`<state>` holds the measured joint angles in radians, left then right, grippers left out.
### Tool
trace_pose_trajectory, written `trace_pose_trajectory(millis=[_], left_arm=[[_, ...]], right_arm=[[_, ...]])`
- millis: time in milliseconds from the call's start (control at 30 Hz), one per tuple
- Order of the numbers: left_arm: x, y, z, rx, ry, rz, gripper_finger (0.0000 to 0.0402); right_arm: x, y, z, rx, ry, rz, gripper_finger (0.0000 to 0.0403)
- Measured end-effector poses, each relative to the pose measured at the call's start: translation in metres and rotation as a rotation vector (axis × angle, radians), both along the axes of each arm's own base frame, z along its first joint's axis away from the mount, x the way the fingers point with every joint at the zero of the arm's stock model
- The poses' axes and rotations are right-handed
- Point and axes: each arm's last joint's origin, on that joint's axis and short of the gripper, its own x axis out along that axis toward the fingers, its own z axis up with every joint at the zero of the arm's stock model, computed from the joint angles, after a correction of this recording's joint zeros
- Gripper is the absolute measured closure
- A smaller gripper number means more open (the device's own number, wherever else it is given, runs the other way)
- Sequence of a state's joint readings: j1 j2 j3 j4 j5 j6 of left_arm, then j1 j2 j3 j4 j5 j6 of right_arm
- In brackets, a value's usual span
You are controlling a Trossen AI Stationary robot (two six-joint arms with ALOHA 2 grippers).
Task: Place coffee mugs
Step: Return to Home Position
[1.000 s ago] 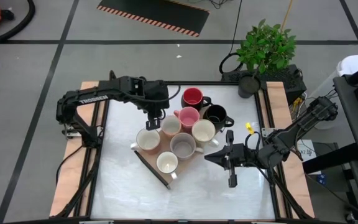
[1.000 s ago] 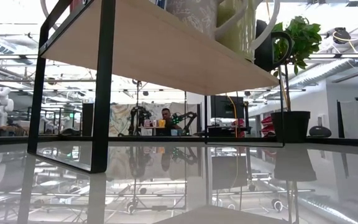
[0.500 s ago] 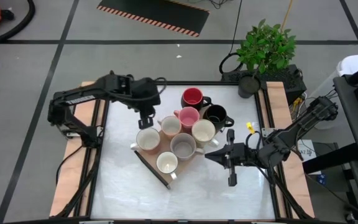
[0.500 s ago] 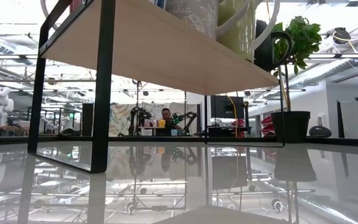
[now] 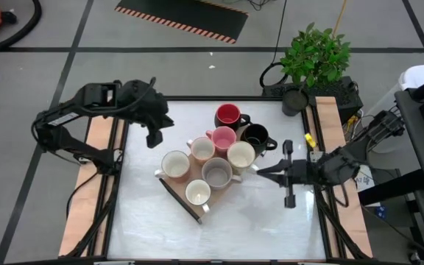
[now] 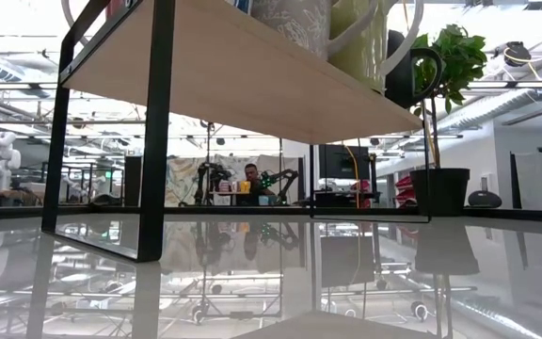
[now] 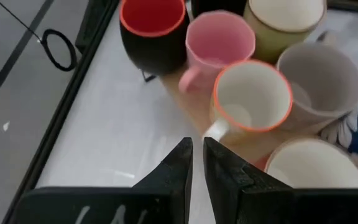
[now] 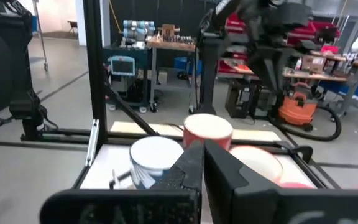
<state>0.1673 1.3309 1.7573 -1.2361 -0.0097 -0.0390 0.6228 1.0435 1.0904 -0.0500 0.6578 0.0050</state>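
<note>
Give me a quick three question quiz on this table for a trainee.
1. How many mugs show from above? A six, B eight, C ten.
2. True or false: neither the left gripper nor the right gripper holds a mug.
3. Fill in: the mugs stand on a wooden ___.
Key: 1 B; 2 true; 3 shelf.

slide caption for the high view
Eight mugs clustered at table centre, left end effector slightly open and right end effector shut on either side
</note>
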Motion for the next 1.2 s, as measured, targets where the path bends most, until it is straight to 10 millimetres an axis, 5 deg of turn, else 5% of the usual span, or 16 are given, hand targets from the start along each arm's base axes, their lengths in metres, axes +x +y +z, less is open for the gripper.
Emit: trace_pose_trajectory(millis=[267,400,633,967,1200], left_arm=[[-0.021,-0.005,0.003,-0.088,0.021,0.164,0.0355],[-0.019,-0.014,0.005,0.012,0.019,0.033,0.0355],[-0.011,-0.034,0.017,0.149,-0.121,-0.212,0.0355],[-0.009,-0.057,0.028,0.029,-0.262,-0.237,0.0355],[0.003,-0.077,0.015,0.041,-0.303,-0.264,0.0355]], right_arm=[[-0.035,-0.021,0.011,0.031,0.023,0.144,0.0403],[-0.047,-0.026,0.008,0.024,0.052,0.244,0.0403],[-0.060,-0.033,-0.025,0.062,0.057,0.319,0.0403],[-0.061,-0.032,-0.074,0.087,0.028,0.362,0.0403],[-0.060,-0.031,-0.091,0.065,0.074,0.362,0.0403]])
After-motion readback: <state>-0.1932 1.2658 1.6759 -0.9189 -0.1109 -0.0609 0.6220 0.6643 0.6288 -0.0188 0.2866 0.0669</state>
